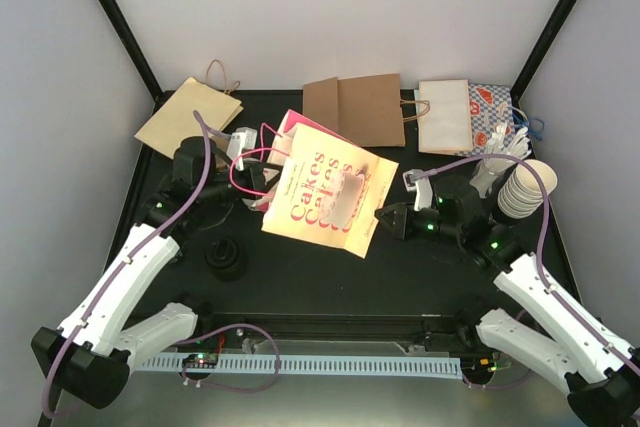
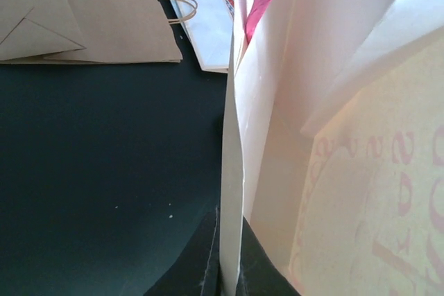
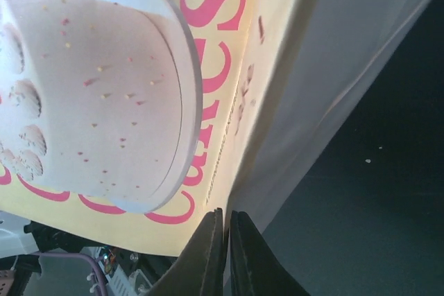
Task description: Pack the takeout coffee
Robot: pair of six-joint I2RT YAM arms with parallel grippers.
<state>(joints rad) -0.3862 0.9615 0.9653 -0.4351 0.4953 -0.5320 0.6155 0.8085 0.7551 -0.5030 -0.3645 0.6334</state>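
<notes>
Both my arms stretch forward, elbows low. My left gripper [image 2: 228, 244] and right gripper [image 3: 227, 216] each pinch an edge of the yellow Cakes bag [image 1: 310, 212]. White plastic cutlery [image 1: 485, 180], apparently, stands beside the stacked cups [image 1: 526, 188].

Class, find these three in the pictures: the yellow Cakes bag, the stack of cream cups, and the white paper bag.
yellow Cakes bag [image 1: 305, 212]: top view, on its pink-printed front.
stack of cream cups [image 1: 522, 190]: top view, on the stack's side.
white paper bag [image 1: 445, 117]: top view, middle of its flat face.

Lab booth: white walls [image 1: 330, 7], black frame [image 1: 113, 17]
</notes>
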